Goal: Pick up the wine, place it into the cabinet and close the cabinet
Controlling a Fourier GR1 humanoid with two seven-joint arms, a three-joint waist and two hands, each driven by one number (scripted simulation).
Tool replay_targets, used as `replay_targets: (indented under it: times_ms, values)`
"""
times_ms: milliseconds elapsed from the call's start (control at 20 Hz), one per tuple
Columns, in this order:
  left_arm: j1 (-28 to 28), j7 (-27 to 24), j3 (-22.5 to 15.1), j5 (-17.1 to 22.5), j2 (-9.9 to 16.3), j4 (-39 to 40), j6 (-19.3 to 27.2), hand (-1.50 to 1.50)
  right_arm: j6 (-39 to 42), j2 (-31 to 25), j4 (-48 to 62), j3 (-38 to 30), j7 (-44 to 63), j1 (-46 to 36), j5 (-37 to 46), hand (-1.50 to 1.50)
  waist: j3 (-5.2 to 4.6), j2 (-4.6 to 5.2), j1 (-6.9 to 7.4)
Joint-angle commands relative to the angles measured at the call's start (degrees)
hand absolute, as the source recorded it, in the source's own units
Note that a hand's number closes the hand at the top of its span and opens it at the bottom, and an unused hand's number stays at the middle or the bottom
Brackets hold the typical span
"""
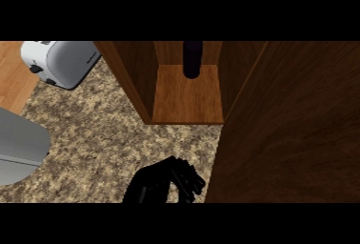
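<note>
The speckled brown-and-tan granite counter (105, 138) fills the left and middle of the head view. Over its right side, from about 1 o'clock down to 5 o'clock, swings the large dark-brown wooden cabinet door (288, 128), standing wide open; its long free edge runs from near 12 o'clock down toward 6 o'clock. At 12 o'clock sits the open brown wooden cabinet (186, 102), its lighter shelf floor showing between two side walls. At 9 o'clock lies part of a grey rounded metal object (17, 147), and at 11 o'clock a white-and-silver toaster (60, 62).

The dark, slim wine bottle (191, 59) stands upright at the back of the cabinet shelf, at 12 o'clock, its long axis seemingly vertical, with only a narrow dark shape visible. It appears already placed, with nothing touching it.

One black hand (165, 183) shows at 6 o'clock, fingers curled together on nothing, just beside the door's free edge, which lies at its 3 o'clock. Which hand it is I cannot tell for certain; by its place left of the door, I judge it the left. The other hand is out of view.

The coming move likely turns on that hand-to-door relation: the door edge is immediately right of the hand, so closing means pushing the panel toward 12 o'clock and leftward across the opening.
</note>
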Motion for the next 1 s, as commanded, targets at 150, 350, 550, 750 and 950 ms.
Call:
replay_targets:
  times_ms: [150, 350, 550, 750, 950]
  values:
    - [8.8, -2.7, 0.9, 1.8, 9.9, -8.9, -7.4, 1.50, 5.0, -0.4, 0.8, 5.4, 0.5, -3.2, -6.0, 1.50, -0.05, 0.10, 0.60]
    - [13.7, -3.2, 5.1, 5.2, 17.5, -14.9, -12.6, 1.50, 2.5, 4.1, -3.1, 10.4, 0.7, -1.2, -6.1, 1.50, -0.05, -0.03, 0.60]
    - [20.0, -6.7, 10.6, 9.7, 24.4, -17.3, -19.1, 1.50, 1.4, 7.8, -2.1, 16.9, 3.9, -1.8, -7.1, 1.50, -0.17, -0.20, 1.41]
    - [25.2, -10.8, 20.5, 17.0, 29.4, -17.3, -27.1, 1.50, -1.6, 11.3, -1.3, 22.5, 5.8, -4.8, -2.6, 1.50, -0.25, -0.27, 0.93]
    - [29.3, -12.5, 30.1, 22.3, 33.5, -16.9, -32.5, 1.50, -3.4, 13.1, 5.5, 26.9, 6.3, -10.6, -0.9, 1.50, -0.22, -0.21, 1.44]
